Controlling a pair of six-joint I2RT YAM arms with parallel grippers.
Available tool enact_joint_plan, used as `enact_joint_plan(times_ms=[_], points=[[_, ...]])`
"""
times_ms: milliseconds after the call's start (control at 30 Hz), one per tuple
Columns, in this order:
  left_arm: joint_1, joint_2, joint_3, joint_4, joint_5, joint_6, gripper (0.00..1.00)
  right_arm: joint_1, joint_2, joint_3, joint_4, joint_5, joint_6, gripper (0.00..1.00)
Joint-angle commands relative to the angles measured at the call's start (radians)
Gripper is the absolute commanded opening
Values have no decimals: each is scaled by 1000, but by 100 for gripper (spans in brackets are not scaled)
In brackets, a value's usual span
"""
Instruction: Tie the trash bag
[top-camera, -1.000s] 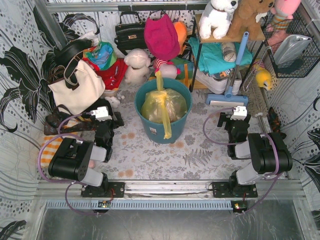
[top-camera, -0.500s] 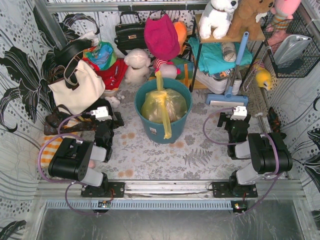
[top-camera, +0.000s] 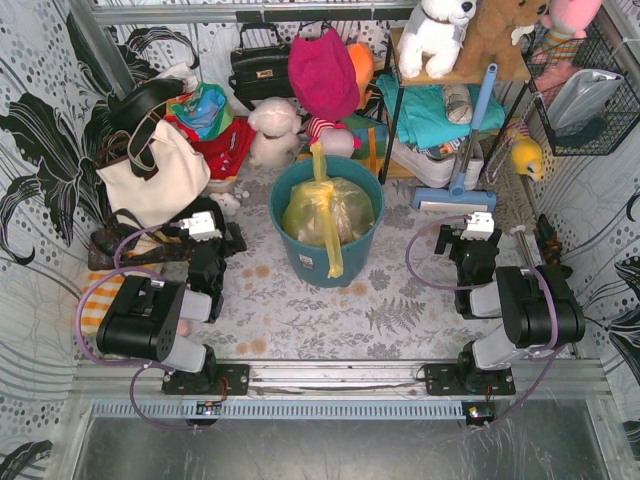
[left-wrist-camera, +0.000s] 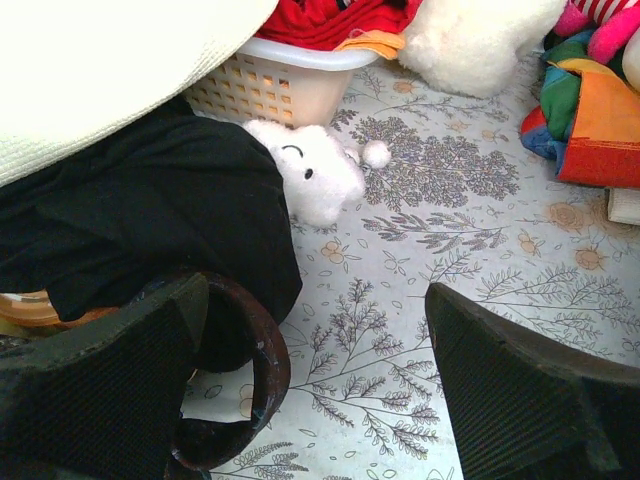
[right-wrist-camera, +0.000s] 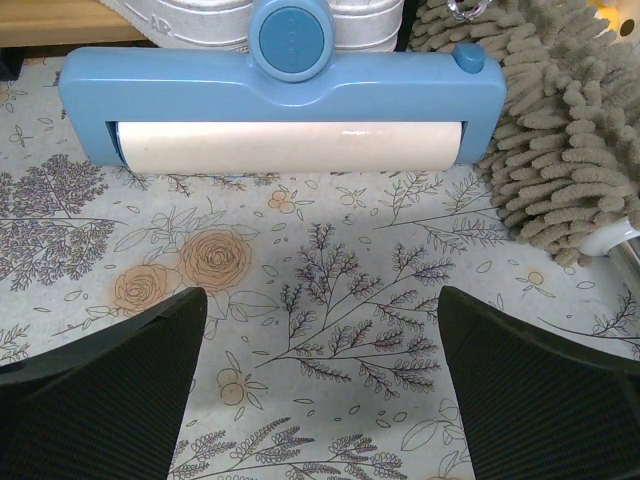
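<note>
Left gripper (left-wrist-camera: 315, 395): jaws spread wide, nothing between them, a black cloth, a brown strap and floral table (left-wrist-camera: 450, 260) below. A white plush (left-wrist-camera: 315, 175) lies at 12 o'clock and a basket (left-wrist-camera: 280, 85) beyond it.

Right gripper (right-wrist-camera: 320, 375): jaws also apart and empty. A blue roller (right-wrist-camera: 285, 100) lies at 12 o'clock and a mop head (right-wrist-camera: 560, 150) at 2 o'clock.

In the top view, the bag (top-camera: 330, 210) sits inside the bin (top-camera: 300, 262) at table centre, at 3 o'clock from the left gripper and 9 o'clock from the right, well apart from both.

The neck appears gathered at a knot (top-camera: 320, 185). One tail (top-camera: 318, 158) runs toward 12 o'clock, and the other tail (top-camera: 333, 255) hangs over the rim at 6 o'clock.

Handling, as judged: the film is thin, light, slippery and easily torn. Grip each twisted tail close to the knot, not the bulging body. Expect the bag to lift with little pull.
</note>
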Motion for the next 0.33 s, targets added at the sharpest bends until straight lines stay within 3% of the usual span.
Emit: enact_joint_plan(times_ms=[0, 300], points=[[12, 0, 21, 22, 15, -8, 98, -6, 4, -6, 49, -7, -3, 97], [20, 0, 23, 16, 29, -9, 98, -6, 4, -6, 48, -9, -4, 97]])
